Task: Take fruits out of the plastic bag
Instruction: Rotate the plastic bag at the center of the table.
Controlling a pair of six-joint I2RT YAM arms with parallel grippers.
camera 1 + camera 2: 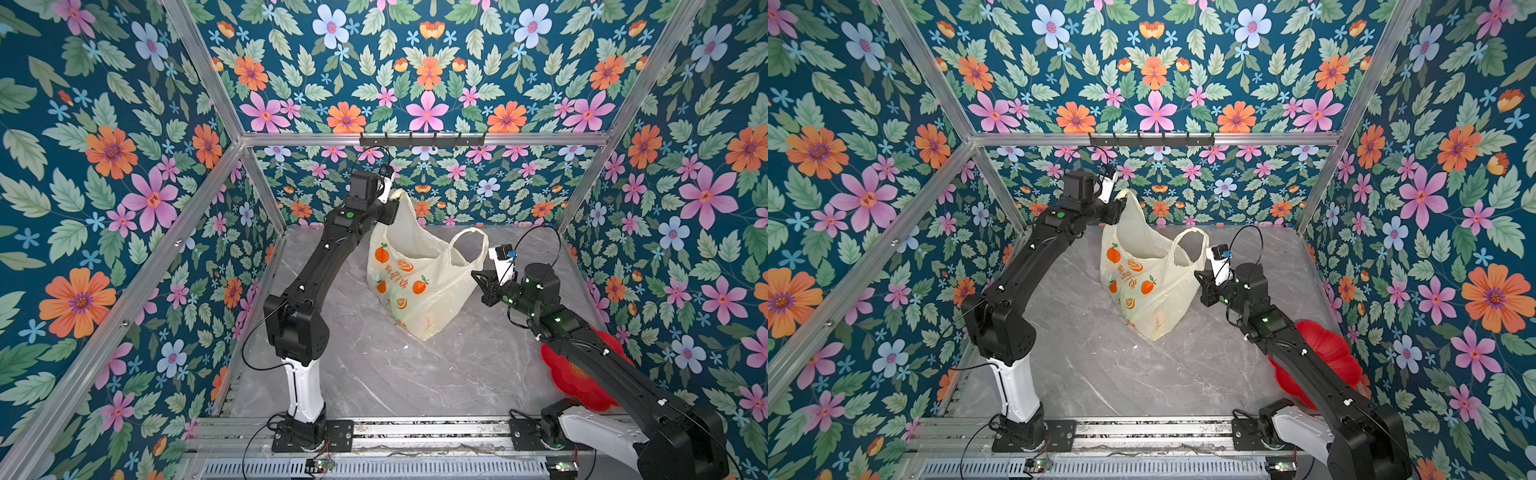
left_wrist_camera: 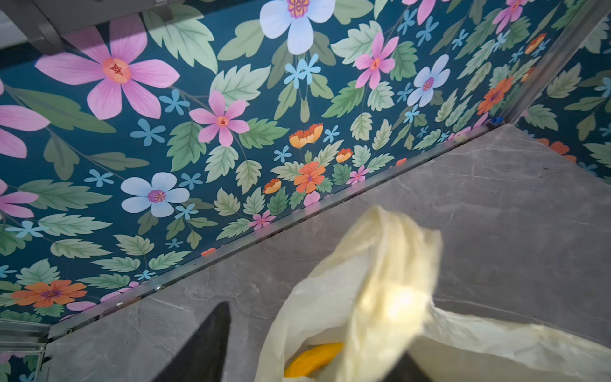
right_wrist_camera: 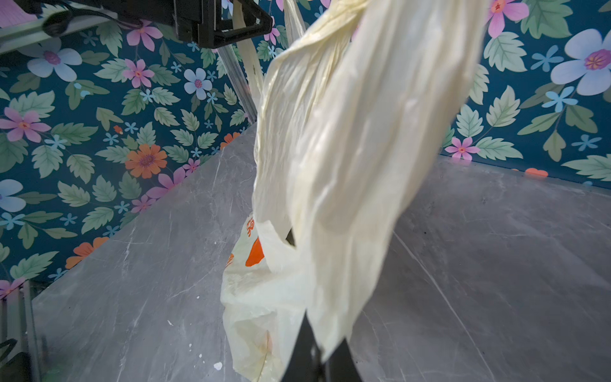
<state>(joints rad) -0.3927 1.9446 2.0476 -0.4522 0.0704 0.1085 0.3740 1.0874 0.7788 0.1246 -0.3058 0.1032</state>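
Note:
The pale-yellow plastic bag point(image 1: 419, 299) point(image 1: 1154, 299) with orange-slice prints stands mid-table, its mouth spread. One loop handle is drawn up high beside my left gripper point(image 1: 395, 203) point(image 1: 1119, 203). In the left wrist view that handle point(image 2: 390, 271) lies between the left gripper's point(image 2: 314, 330) parted jaws, against one finger, with a gap to the other dark finger point(image 2: 205, 347). A yellow-orange fruit point(image 2: 314, 359) shows inside the bag's mouth. My right gripper point(image 1: 477, 275) point(image 3: 317, 334) is shut on the bag's film point(image 3: 347, 132) at its other side. The other fruits are hidden.
A red flower-shaped plate point(image 1: 582, 374) point(image 1: 1325, 357) lies at the front right, partly under my right arm. Flowered walls with aluminium posts close the grey marble table point(image 1: 395, 374) on three sides. A hook rail point(image 1: 422, 140) hangs on the back wall.

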